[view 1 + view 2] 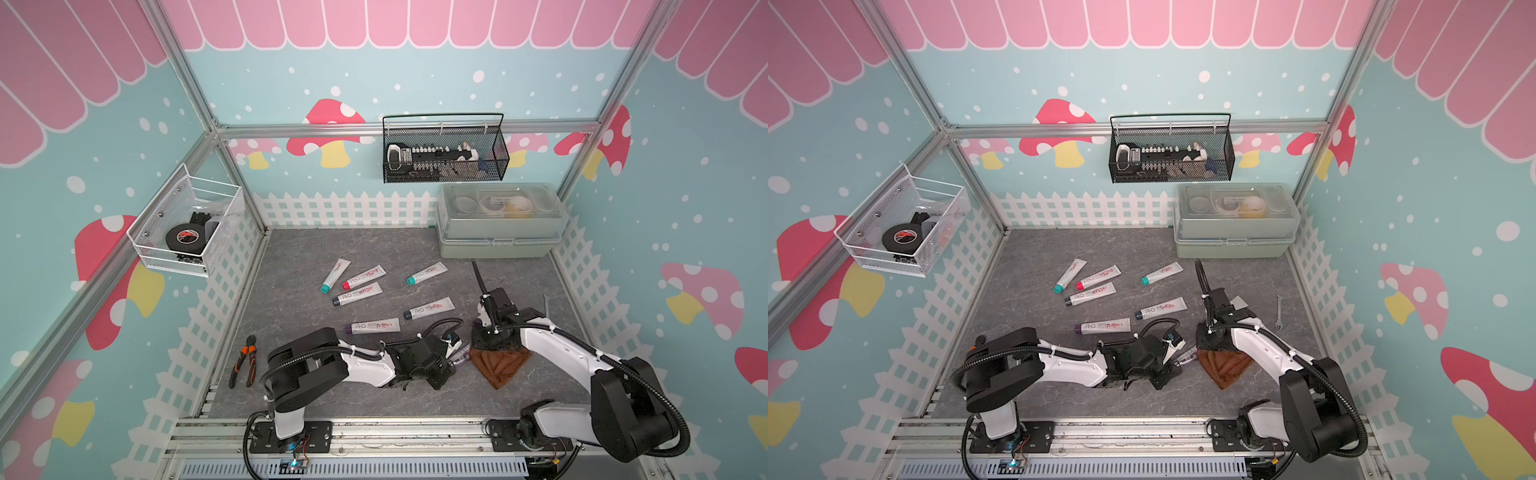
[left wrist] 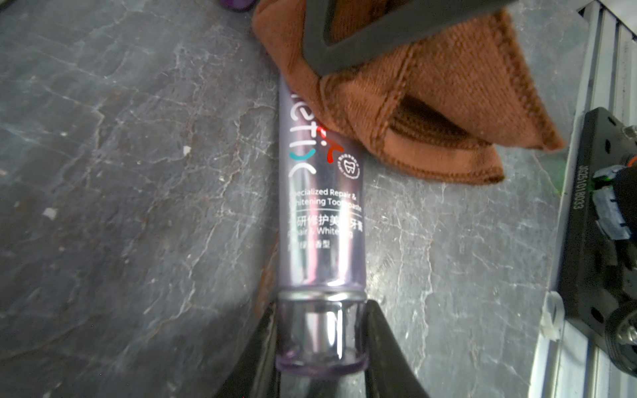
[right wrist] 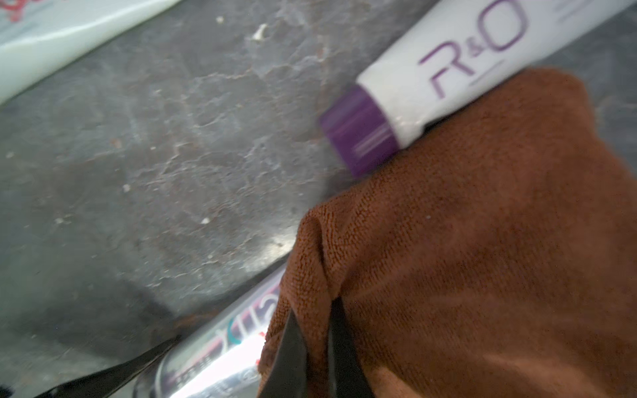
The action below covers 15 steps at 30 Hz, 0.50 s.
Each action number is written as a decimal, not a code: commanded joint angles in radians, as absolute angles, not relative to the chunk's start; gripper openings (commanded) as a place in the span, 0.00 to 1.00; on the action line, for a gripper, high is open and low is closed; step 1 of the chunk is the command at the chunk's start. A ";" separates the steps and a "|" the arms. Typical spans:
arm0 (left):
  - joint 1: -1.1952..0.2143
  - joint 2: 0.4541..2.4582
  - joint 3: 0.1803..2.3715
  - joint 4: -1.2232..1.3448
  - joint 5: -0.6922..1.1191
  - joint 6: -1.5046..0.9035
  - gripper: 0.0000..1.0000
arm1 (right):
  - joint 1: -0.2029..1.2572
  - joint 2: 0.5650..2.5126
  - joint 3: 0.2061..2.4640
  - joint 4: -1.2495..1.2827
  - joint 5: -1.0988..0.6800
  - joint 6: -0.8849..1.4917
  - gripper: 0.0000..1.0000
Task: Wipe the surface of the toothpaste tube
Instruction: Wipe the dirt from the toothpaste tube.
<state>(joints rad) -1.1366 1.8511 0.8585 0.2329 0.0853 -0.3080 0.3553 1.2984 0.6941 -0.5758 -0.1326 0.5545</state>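
Tube (image 2: pixel 322 241) clamped in left jaws, clear only from wrist; right jaws pinch cloth (image 3: pixel 482 241).

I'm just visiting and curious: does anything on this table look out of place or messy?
Two tools sit oddly among the toothpaste: orange-handled pliers beside the left arm and a small wrench beside the right arm. The white tubes lie scattered at all angles. Nothing looks spilled or broken.

A brown cloth (image 2: pixel 431 103) hides one end of the toothpaste tube (image 2: pixel 322 224); black basket (image 1: pixel 449 174) contents, upper centre, too small to identify.
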 commanded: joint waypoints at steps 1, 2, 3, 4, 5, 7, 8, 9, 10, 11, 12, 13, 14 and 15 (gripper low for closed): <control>-1.108 1.886 0.869 0.178 0.088 -0.325 0.24 | 0.401 1.284 0.660 -0.575 -0.334 0.559 0.00; -1.103 1.888 0.873 0.179 0.093 -0.326 0.24 | 0.410 1.284 0.655 -0.570 -0.337 0.564 0.00; -1.099 1.890 0.874 0.179 0.096 -0.326 0.24 | 0.414 1.288 0.651 -0.570 -0.329 0.567 0.00; -1.095 1.889 0.876 0.179 0.098 -0.328 0.24 | 0.416 1.298 0.653 -0.585 -0.303 0.565 0.00; -1.090 1.887 0.876 0.177 0.098 -0.328 0.24 | 0.416 1.310 0.658 -0.606 -0.262 0.558 0.00; -1.086 1.879 0.869 0.175 0.095 -0.329 0.24 | 0.416 1.331 0.673 -0.646 -0.163 0.546 0.00; -1.084 1.874 0.865 0.172 0.090 -0.331 0.24 | 0.414 1.339 0.676 -0.649 -0.120 0.551 0.00; -1.084 1.868 0.861 0.167 0.085 -0.331 0.24 | 0.414 1.344 0.678 -0.648 -0.091 0.557 0.00; -1.084 1.863 0.856 0.163 0.079 -0.330 0.24 | 0.414 1.354 0.690 -0.660 -0.046 0.563 0.00; -1.084 1.858 0.852 0.160 0.073 -0.331 0.24 | 0.415 1.363 0.704 -0.673 0.001 0.567 0.00; -1.085 1.854 0.848 0.157 0.069 -0.331 0.24 | 0.414 1.368 0.711 -0.676 0.030 0.568 0.00; -1.084 1.850 0.841 0.159 0.066 -0.333 0.24 | 0.414 1.374 0.720 -0.679 0.062 0.571 0.00; -1.083 1.848 0.837 0.160 0.064 -0.332 0.24 | 0.414 1.380 0.730 -0.687 0.095 0.572 0.00; -1.083 1.847 0.833 0.160 0.061 -0.334 0.24 | 0.413 1.384 0.736 -0.688 0.114 0.572 0.00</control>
